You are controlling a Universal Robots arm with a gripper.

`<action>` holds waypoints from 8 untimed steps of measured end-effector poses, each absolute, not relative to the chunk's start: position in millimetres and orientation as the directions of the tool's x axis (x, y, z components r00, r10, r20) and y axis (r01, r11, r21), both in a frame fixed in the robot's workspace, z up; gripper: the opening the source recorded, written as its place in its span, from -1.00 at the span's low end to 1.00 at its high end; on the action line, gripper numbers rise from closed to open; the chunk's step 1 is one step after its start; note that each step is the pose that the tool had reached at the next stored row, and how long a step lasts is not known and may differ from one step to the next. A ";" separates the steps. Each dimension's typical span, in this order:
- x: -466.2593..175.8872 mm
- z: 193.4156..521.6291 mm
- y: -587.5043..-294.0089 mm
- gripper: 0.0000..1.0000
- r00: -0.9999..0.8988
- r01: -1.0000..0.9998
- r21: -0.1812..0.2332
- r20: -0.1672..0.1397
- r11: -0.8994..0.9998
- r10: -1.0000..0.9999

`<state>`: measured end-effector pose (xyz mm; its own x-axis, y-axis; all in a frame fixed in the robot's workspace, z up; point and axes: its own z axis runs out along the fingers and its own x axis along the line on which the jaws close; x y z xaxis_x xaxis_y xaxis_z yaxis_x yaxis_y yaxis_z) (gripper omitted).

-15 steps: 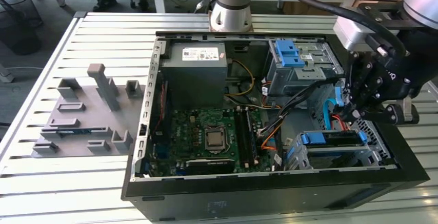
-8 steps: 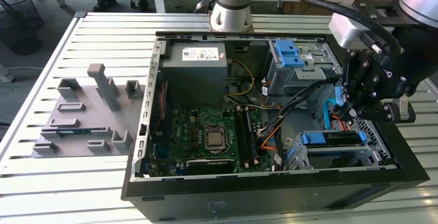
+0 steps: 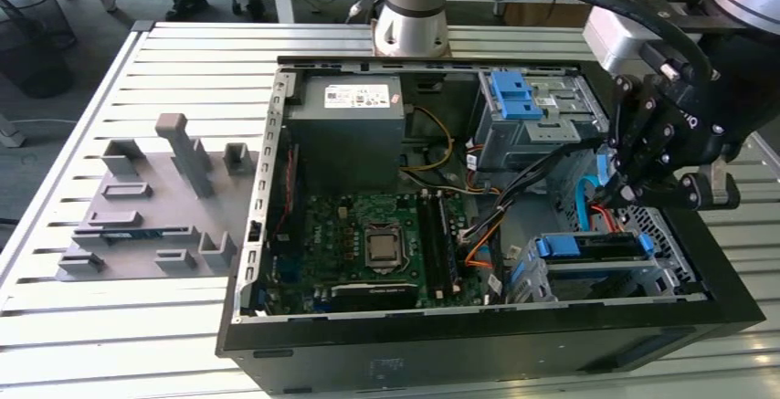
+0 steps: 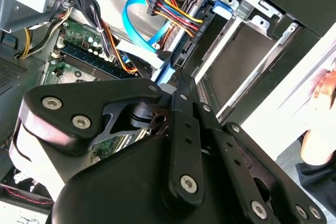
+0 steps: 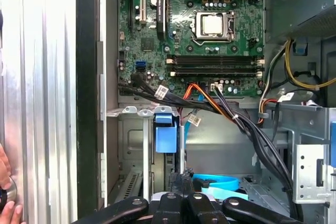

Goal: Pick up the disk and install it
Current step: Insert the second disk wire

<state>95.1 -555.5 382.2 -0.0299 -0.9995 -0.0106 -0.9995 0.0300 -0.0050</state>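
The disk (image 3: 591, 246) lies edge-on in the drive bay at the case's front corner on the exterior view's right, its bright blue bracket facing up. In the first wrist view the bracket's blue tab (image 5: 164, 132) stands in the metal cage. My gripper (image 3: 631, 196) hangs just above and beside that bay, between the two drive cages. In the second wrist view its black fingers (image 4: 181, 95) meet at the tip, so my gripper (image 4: 176, 80) is shut with nothing visible between them. The first wrist view shows my gripper (image 5: 179, 178) close to the blue tab and a blue data cable (image 5: 215, 183).
The open computer case (image 3: 262, 235) lies on a slatted metal table, holding a motherboard (image 3: 365, 244), a grey power supply (image 3: 347, 111) and an upper cage with a blue latch (image 3: 518, 98). Cable bundles (image 5: 236, 124) cross near the bay. A grey fixture (image 3: 146, 207) sits beside it. A person's hand (image 5: 5, 198) rests outside the case.
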 end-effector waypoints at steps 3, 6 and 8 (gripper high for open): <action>94.9 383.1 -553.1 -0.79 -0.030 -1.000 -0.005 -0.011 0.030 -0.999; 94.9 383.9 -551.8 -0.79 -0.030 -1.000 -0.005 -0.011 0.030 -0.999; 94.8 384.1 -550.5 -0.79 -0.030 -1.000 -0.005 -0.011 0.030 -0.999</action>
<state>94.8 -550.5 384.1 -0.0299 -0.9995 -0.0107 -0.9995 0.0300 -0.0050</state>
